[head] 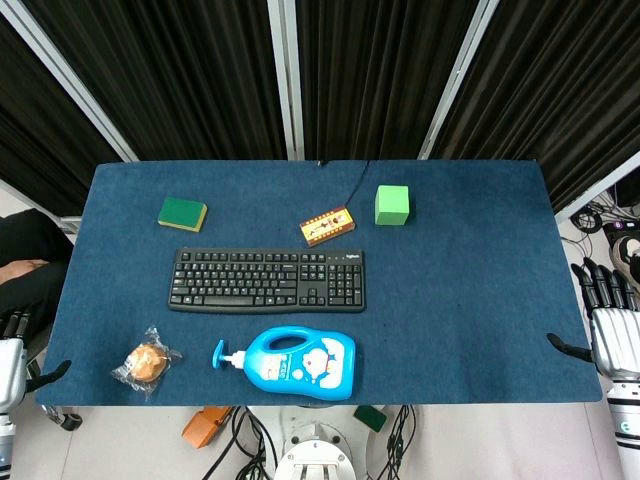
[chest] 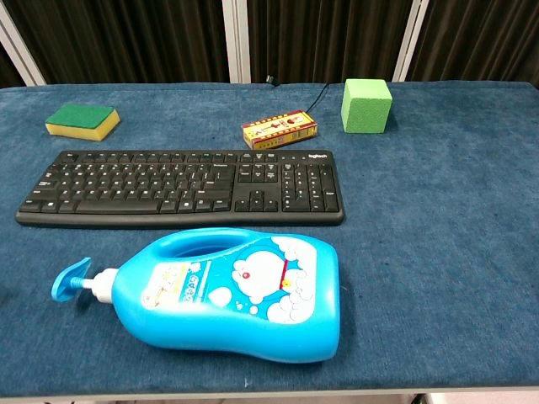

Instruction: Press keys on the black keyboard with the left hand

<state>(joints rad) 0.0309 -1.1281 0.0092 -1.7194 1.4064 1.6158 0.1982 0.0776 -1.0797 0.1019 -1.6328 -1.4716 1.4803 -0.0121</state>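
The black keyboard (head: 267,281) (chest: 182,187) lies flat at the middle of the blue table, its cable running to the far edge. My left hand (head: 12,362) hangs off the table's left edge, well left of the keyboard, holding nothing, with its thumb above the table's corner. My right hand (head: 610,325) sits off the right edge, fingers spread and empty. Neither hand shows in the chest view.
A blue pump bottle (head: 291,362) (chest: 227,294) lies on its side in front of the keyboard. A wrapped bun (head: 149,362) sits front left. Behind the keyboard are a green-yellow sponge (head: 183,213) (chest: 82,120), a small patterned box (head: 327,225) (chest: 280,130) and a green cube (head: 392,205) (chest: 365,105).
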